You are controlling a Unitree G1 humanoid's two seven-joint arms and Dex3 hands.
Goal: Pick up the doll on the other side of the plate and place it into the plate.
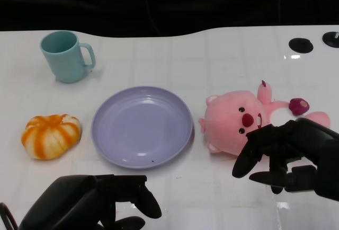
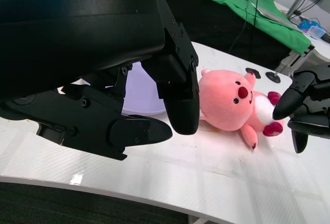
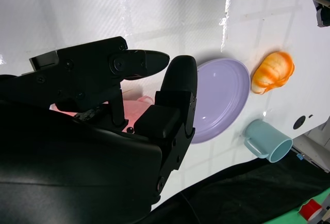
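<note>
Nearest us, our left hand hovers well above the white table, just on the near side of the plate. Its fingers are close together and point right, along the near side of the plate, with nothing between them, so it is empty and only slightly open. In the left wrist view the same hand fills most of the frame, fingertips close together above the bare tabletop.

Our right hand hovers to the right of the plate, just beside the doll. Its fingers are curled downward but parted, and they hold nothing; the fingertips hang in the air near the doll, and they do not touch it. The right wrist view shows the fingers apart, with a patch of pink beneath them.

The doll, a pink plush animal, lies on its back on the table just right of the plate, head toward the plate, not in it.

Left of the plate lies an orange-and-white pumpkin toy. Beyond the plate's far left side stands a teal mug, upright.
</note>
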